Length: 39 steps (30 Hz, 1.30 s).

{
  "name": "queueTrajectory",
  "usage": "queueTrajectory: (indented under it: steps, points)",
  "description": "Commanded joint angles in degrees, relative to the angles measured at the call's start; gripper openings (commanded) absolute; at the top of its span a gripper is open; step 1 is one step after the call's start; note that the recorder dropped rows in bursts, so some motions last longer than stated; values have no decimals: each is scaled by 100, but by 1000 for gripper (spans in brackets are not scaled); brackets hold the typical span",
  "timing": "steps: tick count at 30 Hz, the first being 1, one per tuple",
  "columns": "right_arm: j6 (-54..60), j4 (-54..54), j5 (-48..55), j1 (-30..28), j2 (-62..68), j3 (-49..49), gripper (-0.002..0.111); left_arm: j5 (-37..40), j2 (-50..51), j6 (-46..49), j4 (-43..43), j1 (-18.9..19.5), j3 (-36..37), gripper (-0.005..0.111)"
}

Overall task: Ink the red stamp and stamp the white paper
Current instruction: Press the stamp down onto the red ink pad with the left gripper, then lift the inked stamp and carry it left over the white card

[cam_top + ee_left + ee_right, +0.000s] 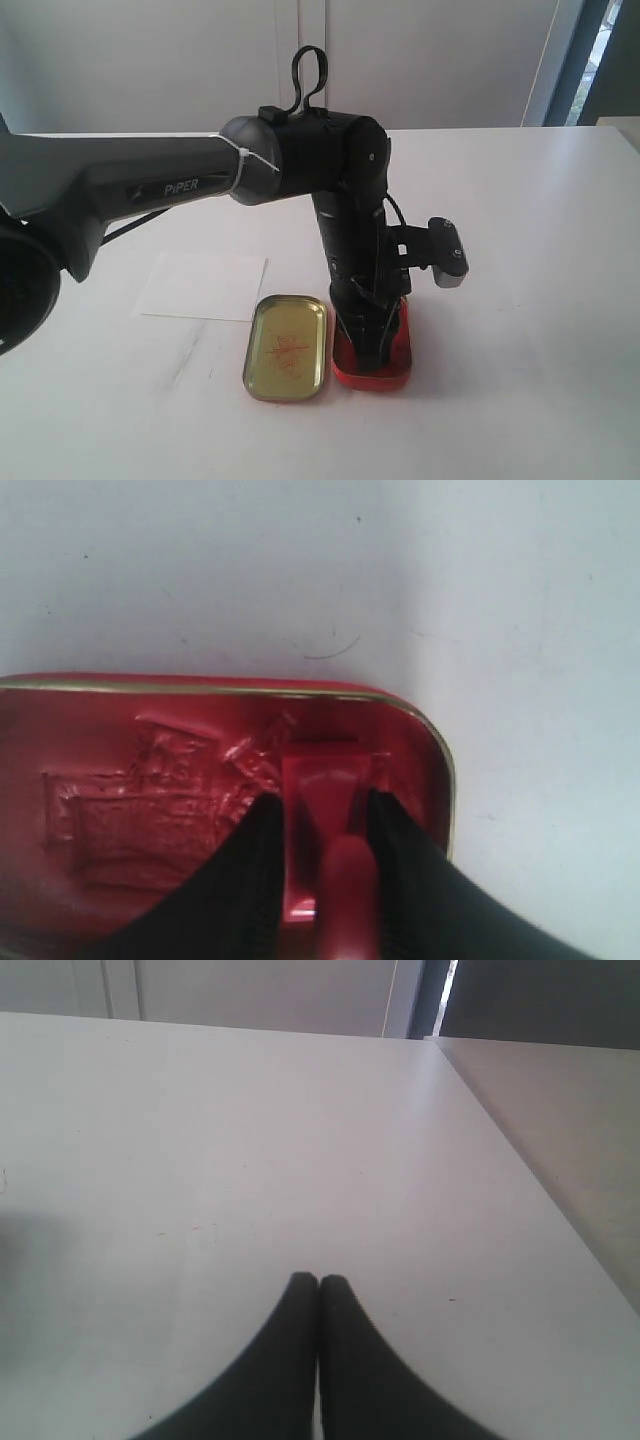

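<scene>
My left gripper (322, 815) is shut on the red stamp (322, 800), its block base pressed down into the red ink-pad tin (150, 780). In the exterior view the left gripper (368, 345) reaches straight down into that red tin (395, 372), and the stamp is hidden behind the fingers. The white paper (205, 286) lies flat on the table, left of and behind the tins. My right gripper (319, 1285) is shut with nothing in it, over bare white tabletop; it does not show in the exterior view.
The gold tin lid (287, 347), smeared with red ink, lies right beside the red tin on its left. The white table (520, 300) has an edge at the far right (520, 1150), with doors and a wall beyond.
</scene>
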<state>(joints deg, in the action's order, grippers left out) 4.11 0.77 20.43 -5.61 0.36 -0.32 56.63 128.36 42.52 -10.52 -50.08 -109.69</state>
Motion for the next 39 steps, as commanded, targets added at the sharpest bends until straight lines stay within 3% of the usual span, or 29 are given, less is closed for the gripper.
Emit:
queueTrajectory:
  steps: [1,31,39]
  points:
    - [-1,-47,-81,-18,-36,32,0,44,-124,-58,-130,-36,25,0]
    - [-1,-47,-81,-18,-36,32,0,171,-278,-158,-179,-36,25,0]
    - [-1,-47,-81,-18,-36,32,0,303,-456,-52,-188,145,25,0]
